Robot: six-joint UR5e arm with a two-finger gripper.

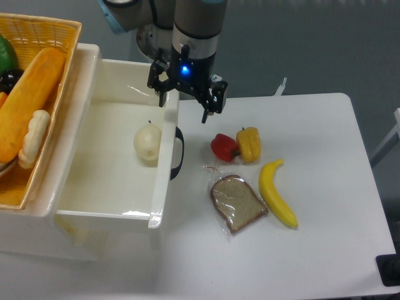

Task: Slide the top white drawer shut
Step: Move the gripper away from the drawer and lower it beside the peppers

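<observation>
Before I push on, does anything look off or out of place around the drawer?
Nothing spilled or damaged. The top drawer stands pulled out with a pale pear lying loose inside near the front panel. The gripper straddles that panel's rim, jaws open.

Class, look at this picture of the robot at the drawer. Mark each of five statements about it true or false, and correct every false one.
1. The top drawer is fully closed. False: it stands pulled out.
2. A pear lies inside the drawer. True.
3. The hand grips the banana. False: the hand is at the drawer's front panel, and the banana lies apart on the table.
4. The bread slice lies beside the banana. True.
5. The basket sits on the table right of the banana. False: it sits at far left, atop the cabinet.
</observation>
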